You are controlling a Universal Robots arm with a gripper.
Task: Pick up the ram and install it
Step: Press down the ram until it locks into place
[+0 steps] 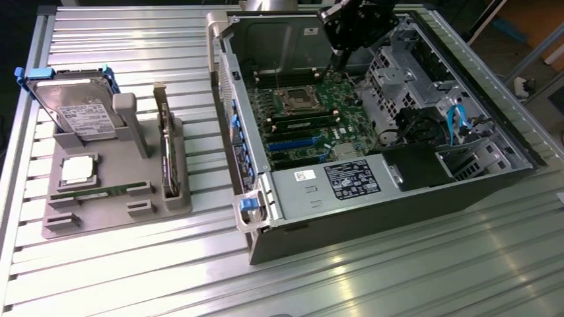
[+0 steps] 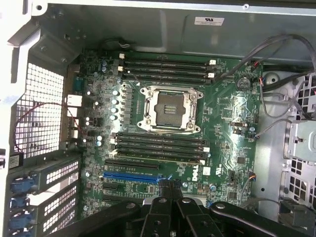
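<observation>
The ram (image 1: 91, 192) is a thin green stick lying flat in the rear ram slot of the grey holder (image 1: 115, 214) at the exterior view's left. My gripper (image 1: 336, 66) hangs far from it, over the open computer case (image 1: 370, 198), above the motherboard (image 1: 308, 125) near the CPU socket (image 1: 295, 99). In the wrist view the gripper (image 2: 170, 186) has its black fingers pressed together, shut on nothing, above the board's edge by the blue slot (image 2: 131, 175). The memory slots (image 2: 160, 145) run beside the CPU socket (image 2: 168, 109).
The holder also carries a silver hard drive (image 1: 79, 112) standing upright, a CPU chip (image 1: 78, 169) and a dark expansion card (image 1: 168, 155) on edge. Case walls, a drive cage (image 1: 414, 72) and cables (image 2: 276, 59) ring the motherboard. A ribbed metal table (image 1: 397, 277) lies underneath.
</observation>
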